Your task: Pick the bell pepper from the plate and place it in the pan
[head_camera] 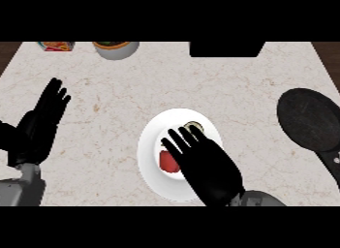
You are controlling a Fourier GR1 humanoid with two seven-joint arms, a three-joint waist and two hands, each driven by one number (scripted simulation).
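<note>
A red bell pepper [168,162] lies on a white plate [154,140] in the middle of the counter. My right hand [205,162] hovers over the plate with fingers straight and spread, covering the pepper's right side and part of the plate. A small dark-and-tan piece [193,127] shows just past the fingertips. The black pan [312,126] sits at the right, its handle [337,169] pointing toward the near edge. My left hand [43,121] rests open at the left, fingers up, away from the plate.
Along the far edge stand a white bowl [116,48], a small colourful packet [56,46] and a black block [226,48]. Bare marble counter [251,97] lies between the plate and the pan.
</note>
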